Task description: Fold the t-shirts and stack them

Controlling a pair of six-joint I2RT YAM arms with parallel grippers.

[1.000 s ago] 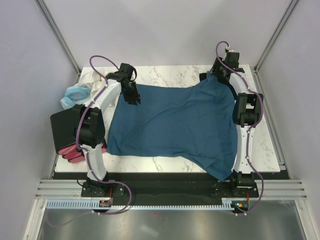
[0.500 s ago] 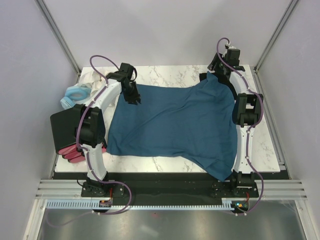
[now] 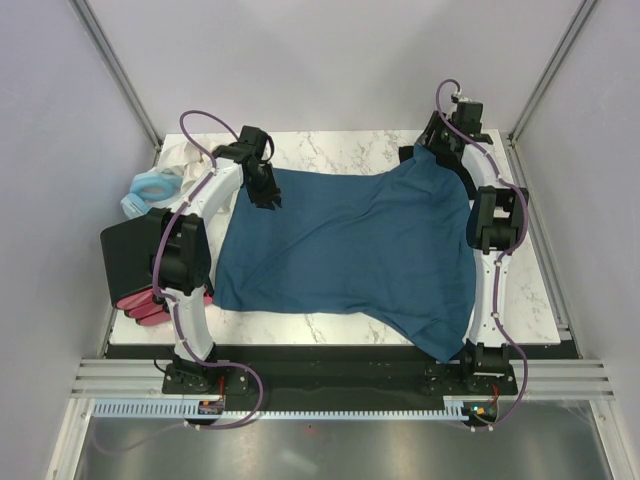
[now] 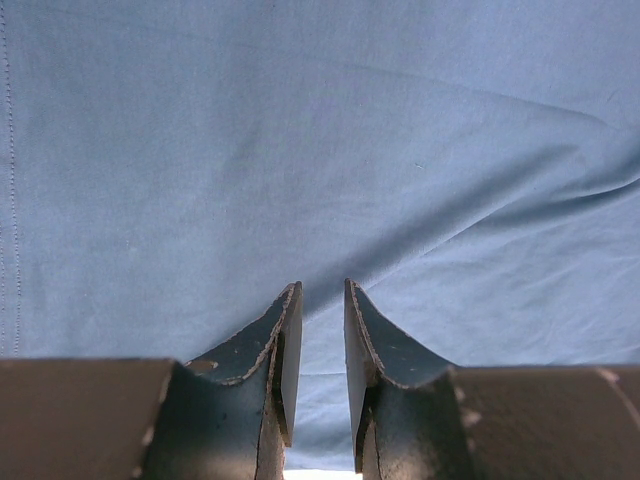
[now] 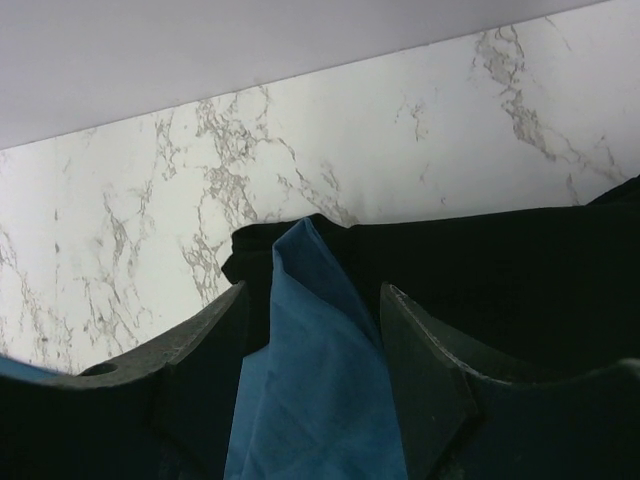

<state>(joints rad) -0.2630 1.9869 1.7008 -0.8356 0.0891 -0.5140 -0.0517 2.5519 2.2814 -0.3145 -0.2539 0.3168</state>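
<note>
Pinches teal shirt [image 3: 350, 250] with left gripper [image 4: 322, 290], jaws narrow, to spread it flat across table [image 3: 330, 145]. Holds right gripper [image 5: 315, 295] wide at far-right corner (about to grip, probably), teal tip loose atop black shirt [image 5: 500, 270].

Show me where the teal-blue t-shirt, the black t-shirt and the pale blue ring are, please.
teal-blue t-shirt [image 3: 350, 250]: top view, middle of its spread body.
black t-shirt [image 5: 520, 270]: right wrist view, its flat cloth right of the teal corner.
pale blue ring [image 3: 150, 187]: top view, its band.
</note>
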